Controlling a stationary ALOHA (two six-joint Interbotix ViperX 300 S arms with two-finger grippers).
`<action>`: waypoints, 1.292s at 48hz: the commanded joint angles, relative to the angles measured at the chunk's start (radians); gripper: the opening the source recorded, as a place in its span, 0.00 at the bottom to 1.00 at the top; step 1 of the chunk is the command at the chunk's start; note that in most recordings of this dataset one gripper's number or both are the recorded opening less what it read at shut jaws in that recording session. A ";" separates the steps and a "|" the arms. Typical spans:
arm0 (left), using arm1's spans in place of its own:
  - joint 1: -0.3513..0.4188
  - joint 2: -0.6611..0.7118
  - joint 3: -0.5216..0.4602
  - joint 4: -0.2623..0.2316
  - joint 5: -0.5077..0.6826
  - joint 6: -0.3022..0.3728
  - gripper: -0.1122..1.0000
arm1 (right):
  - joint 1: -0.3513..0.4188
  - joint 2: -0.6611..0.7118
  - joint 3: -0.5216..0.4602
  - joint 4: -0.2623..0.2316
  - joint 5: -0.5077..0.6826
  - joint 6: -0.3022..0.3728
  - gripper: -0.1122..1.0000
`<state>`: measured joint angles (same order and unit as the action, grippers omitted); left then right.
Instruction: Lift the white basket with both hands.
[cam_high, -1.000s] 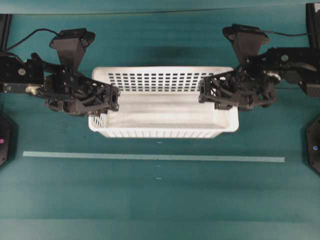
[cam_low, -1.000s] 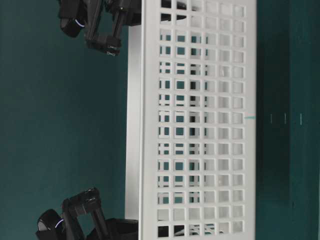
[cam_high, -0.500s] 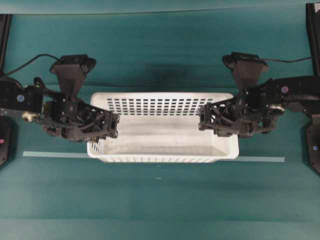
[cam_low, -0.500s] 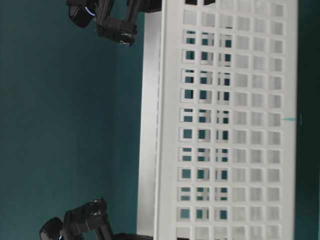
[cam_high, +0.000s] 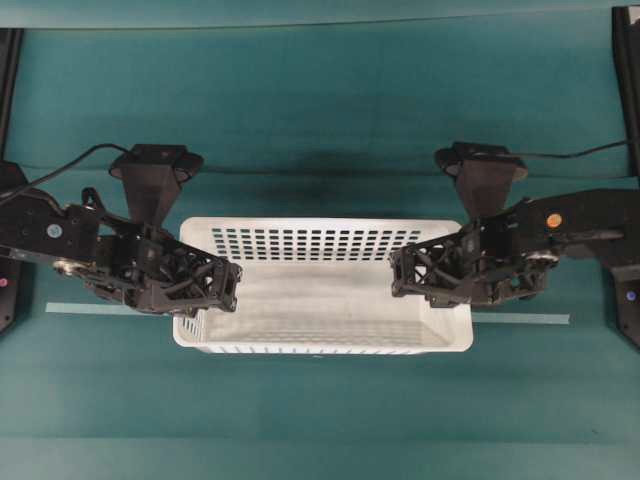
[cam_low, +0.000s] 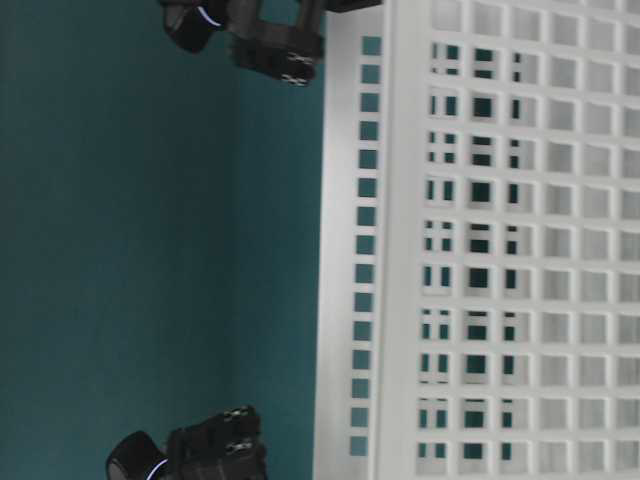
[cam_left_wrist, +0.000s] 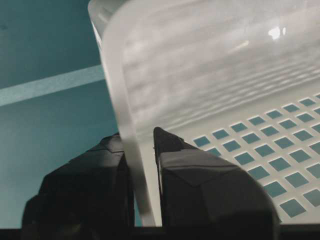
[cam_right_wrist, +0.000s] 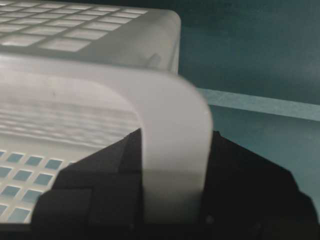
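1. Teal desk (cam_high: 320, 110), filling every view, crossed by a pale tape line (cam_high: 520, 319) that runs left to right and passes behind the basket in the overhead view.
2. White basket (cam_high: 322, 300), large and rectangular, centred between the two arms in the overhead view, long sides running left to right; far wall pierced with rows of small rectangular holes, floor solid. Overlapping the tape line in that view. Filling the right half of the table-level view (cam_low: 500, 250), hole-patterned wall facing the camera; whether clear of the desk or resting on it, hard to say from these angles, though seemingly raised.
3. Left arm (cam_high: 60, 240), black and open-framed, reaching in from the left edge, with a thin cable looping behind.
4. Right arm (cam_high: 570, 225), mirrored on the other side, carrying an orange dot on its upper link.
5. Left gripper (cam_high: 215, 288) at the basket's left end wall; in the wrist view (cam_left_wrist: 142, 165), jaws clamped on that wall, one finger outside, one inside.
6. Right gripper (cam_high: 410, 272) at the right end wall; in the wrist view (cam_right_wrist: 172, 165), jaws closed onto the rounded rim, white plastic sandwiched between the black fingers.
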<state>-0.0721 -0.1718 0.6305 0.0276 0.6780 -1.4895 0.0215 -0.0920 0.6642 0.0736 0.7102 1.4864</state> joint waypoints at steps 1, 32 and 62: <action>-0.003 0.000 -0.017 0.005 -0.023 0.003 0.14 | 0.025 0.020 -0.012 -0.006 -0.028 -0.003 0.25; -0.021 0.049 0.014 0.006 -0.051 0.000 0.14 | 0.029 0.066 -0.017 -0.005 -0.035 -0.003 0.25; -0.018 0.064 0.040 0.012 -0.129 0.012 0.13 | 0.032 0.081 -0.012 -0.008 -0.060 -0.009 0.25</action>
<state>-0.0951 -0.1104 0.6796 0.0291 0.5768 -1.4941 0.0399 -0.0353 0.6611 0.0736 0.6826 1.4910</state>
